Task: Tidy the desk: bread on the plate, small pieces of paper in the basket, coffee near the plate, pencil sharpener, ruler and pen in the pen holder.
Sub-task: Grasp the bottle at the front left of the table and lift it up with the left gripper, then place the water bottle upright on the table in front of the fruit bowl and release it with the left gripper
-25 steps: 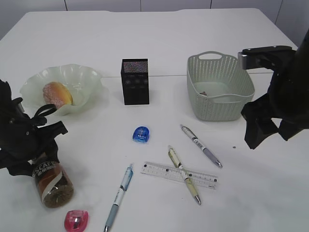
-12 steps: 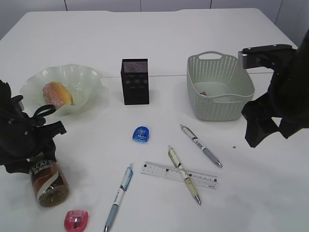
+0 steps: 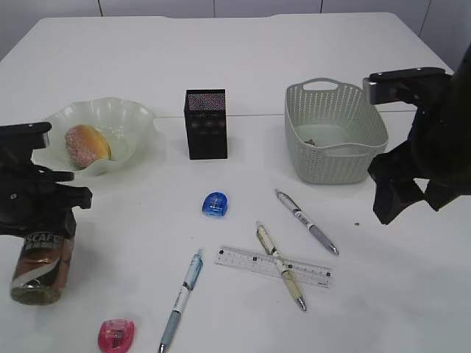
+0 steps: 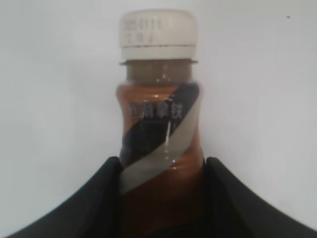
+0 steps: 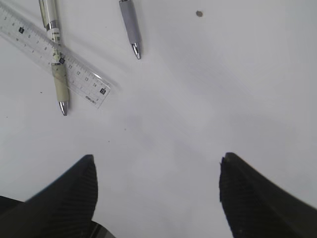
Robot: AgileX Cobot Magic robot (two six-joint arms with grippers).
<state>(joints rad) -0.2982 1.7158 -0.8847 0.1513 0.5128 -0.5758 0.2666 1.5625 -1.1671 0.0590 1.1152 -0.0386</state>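
Observation:
My left gripper (image 3: 40, 220) is shut on the brown coffee (image 3: 40, 268) bottle at the desk's front left. In the left wrist view its fingers clamp the bottle's body (image 4: 158, 124) below the white cap, gripper (image 4: 162, 161). The bread (image 3: 87, 143) lies on the green plate (image 3: 140, 121) just behind. The black pen holder (image 3: 206, 125) stands mid-desk and the basket (image 3: 335, 132) is to its right. The ruler (image 3: 250, 260) lies over a pen (image 3: 280, 265). My right gripper (image 3: 401, 195) hangs open over bare desk (image 5: 157, 157).
A blue sharpener (image 3: 215, 204) and a pink sharpener (image 3: 116, 334) lie loose. Two more pens (image 3: 184, 298) (image 3: 307, 220) lie near the ruler (image 5: 54, 62). A small scrap (image 3: 310, 141) sits inside the basket. A dark speck (image 3: 357, 223) lies on the desk.
The left gripper has carried the coffee bottle leftward and turned it a little. The right arm has stayed still.

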